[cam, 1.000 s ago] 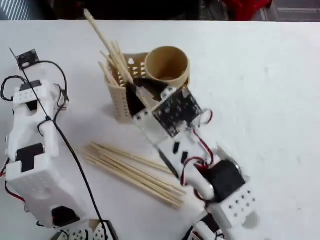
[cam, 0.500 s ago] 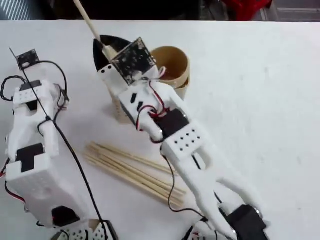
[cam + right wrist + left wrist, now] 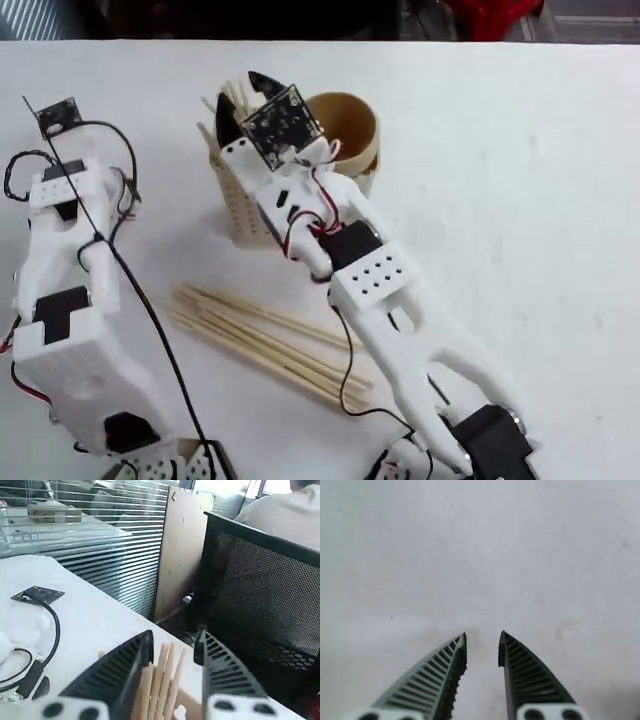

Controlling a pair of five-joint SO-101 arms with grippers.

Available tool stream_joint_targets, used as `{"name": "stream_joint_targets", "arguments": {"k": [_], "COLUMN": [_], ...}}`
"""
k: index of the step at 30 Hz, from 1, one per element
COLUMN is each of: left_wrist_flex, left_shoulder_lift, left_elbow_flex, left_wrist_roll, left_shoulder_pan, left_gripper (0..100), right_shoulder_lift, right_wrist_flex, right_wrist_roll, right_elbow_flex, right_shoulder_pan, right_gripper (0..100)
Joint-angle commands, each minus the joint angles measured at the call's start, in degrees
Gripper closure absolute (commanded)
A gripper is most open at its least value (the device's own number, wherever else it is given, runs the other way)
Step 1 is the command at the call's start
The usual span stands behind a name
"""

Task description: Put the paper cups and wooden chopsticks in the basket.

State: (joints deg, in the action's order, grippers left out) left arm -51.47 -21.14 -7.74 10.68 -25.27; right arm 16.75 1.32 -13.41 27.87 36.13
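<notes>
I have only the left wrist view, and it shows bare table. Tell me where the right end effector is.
Observer: The right end effector is above the basket, with its fingers open.
Operator: Report what is under it.
Observer: Upright chopsticks stand in the basket, their tops between the open fingers.
Operator: Name what is not yet packed.
Observer: Loose chopsticks lie in a pile on the table, in front of the basket and between the two arms.
</notes>
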Motion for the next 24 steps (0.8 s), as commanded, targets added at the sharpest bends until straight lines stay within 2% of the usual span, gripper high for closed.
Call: {"name": "stream_joint_targets", "arguments": {"k": [1, 5, 10, 12, 15, 19, 24], "left_wrist_flex": [0.8, 0.8, 0.8, 0.8, 0.8, 0.8, 0.8], "left_shoulder_lift": [0.3, 0.3, 0.3, 0.3, 0.3, 0.3, 0.3], "left_elbow_flex": [0.3, 0.3, 0.3, 0.3, 0.3, 0.4, 0.4], "left_wrist_roll": [-0.7, -0.7, -0.7, -0.7, -0.7, -0.7, -0.7], "left_shoulder_pan": [0.7, 0.7, 0.7, 0.6, 0.6, 0.5, 0.4], "left_gripper": [88, 88, 88, 88, 88, 88, 88], "right_shoulder_lift": [4.8, 10.7, 21.5, 24.7, 24.4, 18.9, 10.0], "right_wrist_flex": [1.6, 13.9, 41.8, 53.3, 65.2, 68.6, 60.6], "right_wrist_roll": [0.2, 0.1, -0.3, -4.6, -11.9, -14.7, -19.4], "right_elbow_flex": [-0.7, -0.6, -0.6, -0.6, 0.1, 4.2, 12.0], "right_shoulder_pan": [-0.3, 0.7, 3.0, 4.2, 5.6, 5.7, 6.5], "right_gripper": [87.8, 94.0, 96.5, 95.5, 89.7, 80.6, 82.5]}}
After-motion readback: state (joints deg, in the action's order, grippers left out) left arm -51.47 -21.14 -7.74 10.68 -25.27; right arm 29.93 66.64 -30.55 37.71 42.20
